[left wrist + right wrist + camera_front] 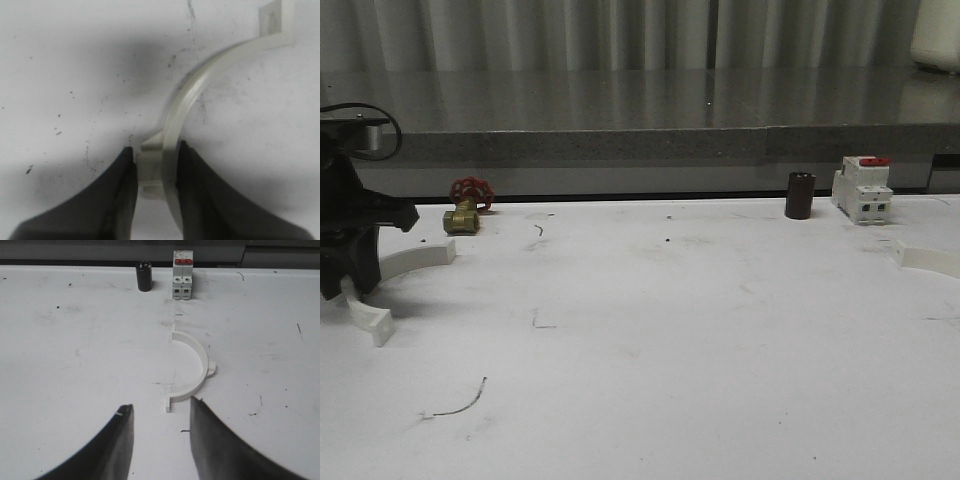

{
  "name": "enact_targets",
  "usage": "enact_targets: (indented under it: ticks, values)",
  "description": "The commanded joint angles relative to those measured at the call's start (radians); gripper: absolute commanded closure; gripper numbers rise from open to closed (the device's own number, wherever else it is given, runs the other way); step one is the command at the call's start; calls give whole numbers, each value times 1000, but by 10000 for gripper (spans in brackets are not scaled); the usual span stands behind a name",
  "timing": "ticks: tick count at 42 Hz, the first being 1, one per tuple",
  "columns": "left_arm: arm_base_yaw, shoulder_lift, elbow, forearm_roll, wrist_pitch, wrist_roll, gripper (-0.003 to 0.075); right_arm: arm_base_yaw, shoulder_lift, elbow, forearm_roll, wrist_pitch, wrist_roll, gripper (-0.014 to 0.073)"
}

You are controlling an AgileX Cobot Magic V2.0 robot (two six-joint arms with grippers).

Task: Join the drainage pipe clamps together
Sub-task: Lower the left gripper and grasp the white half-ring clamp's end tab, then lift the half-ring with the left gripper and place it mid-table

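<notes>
One white half-ring drainage pipe clamp (pixel 415 257) lies at the table's far left, and my left gripper (pixel 352 283) stands over its middle. In the left wrist view the gripper (pixel 156 172) is closing on that clamp (pixel 200 82), its dark fingers (pixel 117 195) on either side of the band and its small middle tab. The other clamp (pixel 930 258) lies at the far right edge. In the right wrist view this clamp (pixel 199 365) lies flat ahead of my open right gripper (pixel 160 410), with its near end tab well below the fingertips and nothing between them.
A white breaker with a red top (pixel 863 188) and a black cylinder (pixel 800 195) stand at the back right. A brass valve with a red handwheel (pixel 468 208) sits at the back left. A dark scuff mark is on the table top near the front. A grey ledge runs behind the table.
</notes>
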Motion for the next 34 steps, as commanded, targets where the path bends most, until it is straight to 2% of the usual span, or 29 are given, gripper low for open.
enact_targets:
  ticks: [1, 11, 20, 28, 34]
  values:
    - [-7, -47, -26, -9, -32, 0, 625, -6, 9, -33, 0, -65, -3, 283]
    - [-7, -47, -26, -9, -42, 0, 716, -6, 9, -33, 0, -65, -3, 283]
    - [-39, -69, -82, -13, 66, 0, 734, -6, 9, -33, 0, -65, -3, 283]
    - [-175, -94, -170, 46, 115, -157, 729, -6, 9, -33, 0, -65, -3, 283]
    - [-333, -75, -263, 178, 155, -341, 729, -6, 9, -33, 0, -65, -3, 283]
